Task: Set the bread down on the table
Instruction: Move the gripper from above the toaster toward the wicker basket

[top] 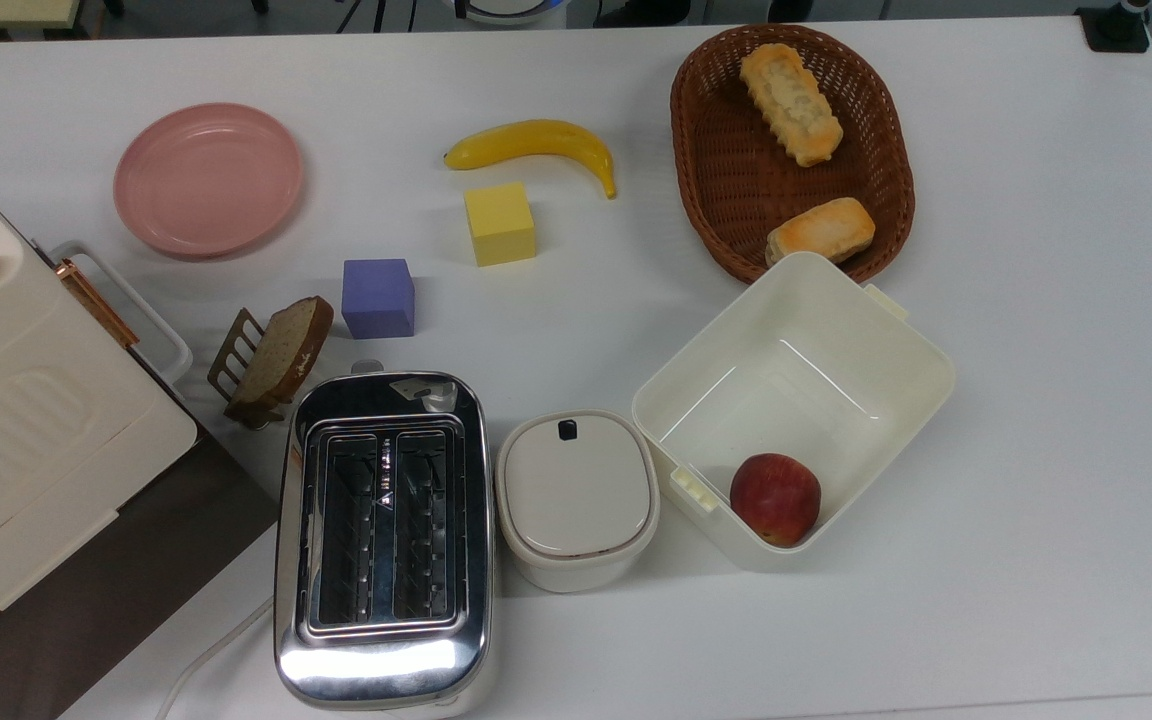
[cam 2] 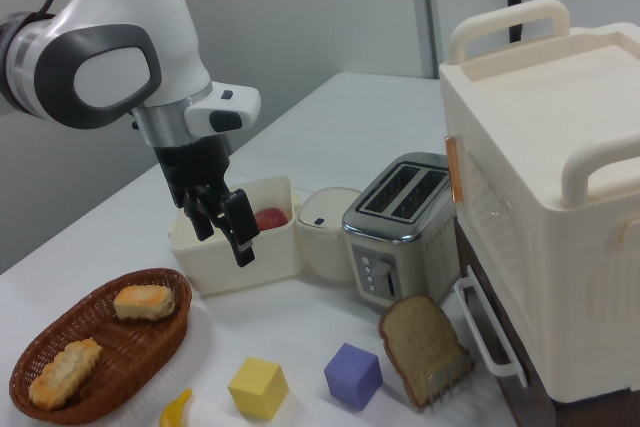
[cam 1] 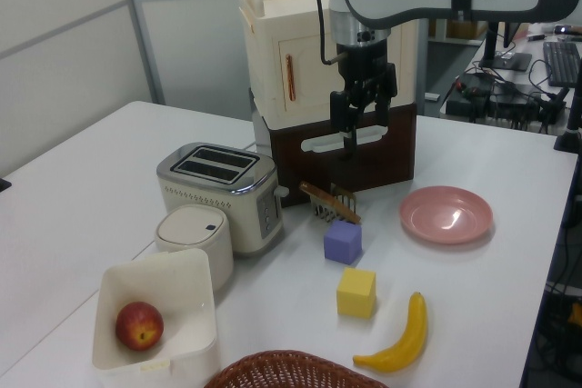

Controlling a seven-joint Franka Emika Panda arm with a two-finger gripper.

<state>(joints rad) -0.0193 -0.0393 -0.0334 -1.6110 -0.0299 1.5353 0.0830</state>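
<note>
Top view shows the bread (top: pixel 791 104) lying in the wicker basket (top: pixel 711 180), not yet on the table (top: pixel 1036 300); nothing is done. Raised well apart, the gripper (cam 2: pixel 225 229) hangs parted and empty

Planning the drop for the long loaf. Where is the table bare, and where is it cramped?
The table is bare on the top view's right, past the basket holding the bread and past the white bin. Also bare between pink plate and banana. Crowded around toaster, lidded pot and purple cube.
</note>
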